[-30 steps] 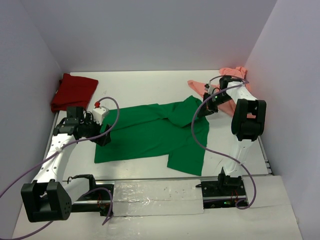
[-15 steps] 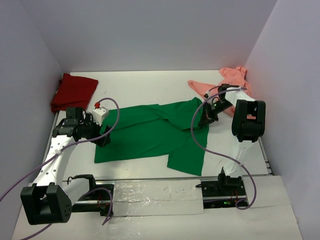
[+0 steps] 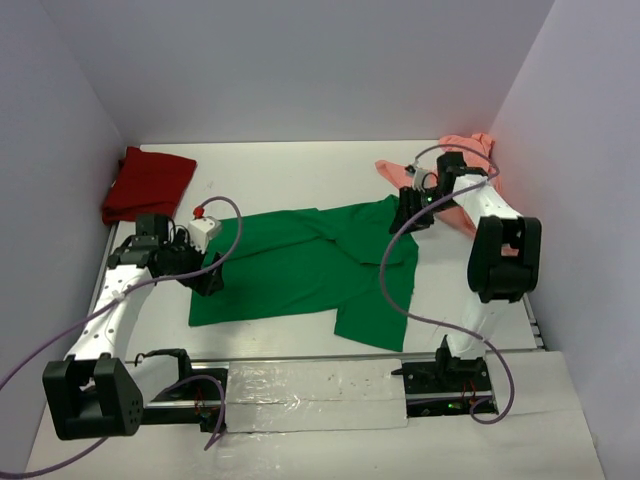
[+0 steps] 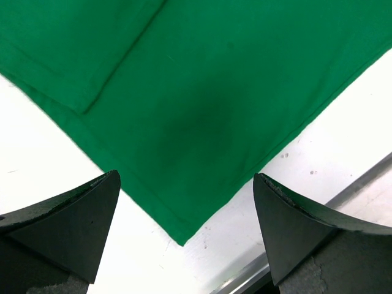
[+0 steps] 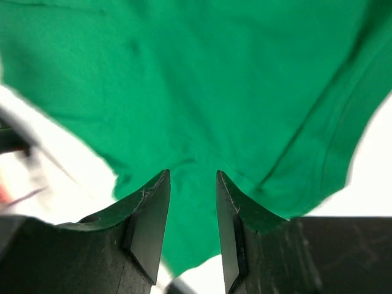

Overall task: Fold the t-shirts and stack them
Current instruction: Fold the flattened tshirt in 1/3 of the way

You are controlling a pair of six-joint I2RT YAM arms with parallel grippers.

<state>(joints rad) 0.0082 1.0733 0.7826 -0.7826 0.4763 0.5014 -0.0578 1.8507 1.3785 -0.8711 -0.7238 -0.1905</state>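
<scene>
A bright green t-shirt (image 3: 290,270) lies spread flat across the middle of the table. My left gripper (image 3: 207,277) hovers open over its near left corner; that corner (image 4: 181,236) shows between the wide-apart jaws in the left wrist view. My right gripper (image 3: 405,215) is at the shirt's far right sleeve. In the right wrist view its jaws (image 5: 192,173) stand close together with nothing between them. A dark red t-shirt (image 3: 148,183) lies folded at the back left. A salmon-pink t-shirt (image 3: 462,150) lies crumpled at the back right, behind the right arm.
White walls close the table on the left, back and right. A metal rail (image 3: 310,370) runs along the near edge and also shows in the left wrist view (image 4: 367,177). Purple cables (image 3: 395,270) loop over the green shirt's right side.
My right gripper dipped down onto the green shirt's right sleeve, then moved back toward the far side. The left gripper shifted only slightly at the shirt's left edge.
</scene>
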